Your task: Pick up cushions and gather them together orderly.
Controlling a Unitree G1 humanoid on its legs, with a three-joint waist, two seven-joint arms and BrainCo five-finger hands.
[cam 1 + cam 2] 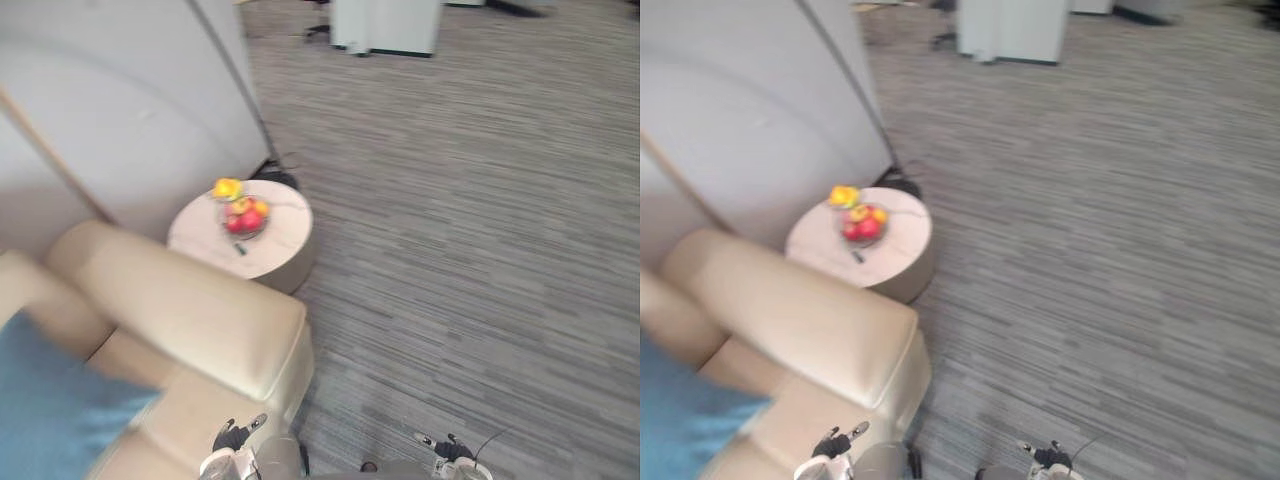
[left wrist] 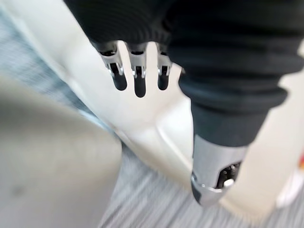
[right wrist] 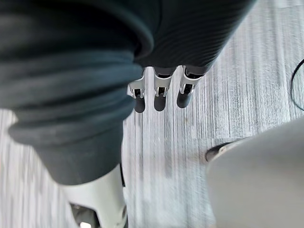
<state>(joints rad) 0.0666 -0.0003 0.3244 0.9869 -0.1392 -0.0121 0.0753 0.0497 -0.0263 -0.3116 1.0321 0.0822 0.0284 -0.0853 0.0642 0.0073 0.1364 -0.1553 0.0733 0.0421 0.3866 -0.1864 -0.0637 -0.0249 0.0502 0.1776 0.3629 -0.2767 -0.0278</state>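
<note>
A blue cushion (image 1: 50, 405) lies on the seat of a beige sofa (image 1: 190, 310) at the lower left; its edge also shows in the right eye view (image 1: 685, 425). My left hand (image 2: 137, 78) hangs with straight fingers and holds nothing, with the sofa's beige side (image 2: 156, 128) just past its fingertips. My right hand (image 3: 160, 97) hangs over the grey carpet (image 3: 223, 95), fingers straight and empty. Both hands are well away from the cushion.
A round pale side table (image 1: 280, 255) stands beyond the sofa's arm, carrying a bowl of red and yellow fruit (image 1: 245, 217). A grey partition wall (image 1: 120, 110) runs behind the sofa. A white cabinet (image 1: 385, 25) stands far back on the striped grey carpet (image 1: 480, 220).
</note>
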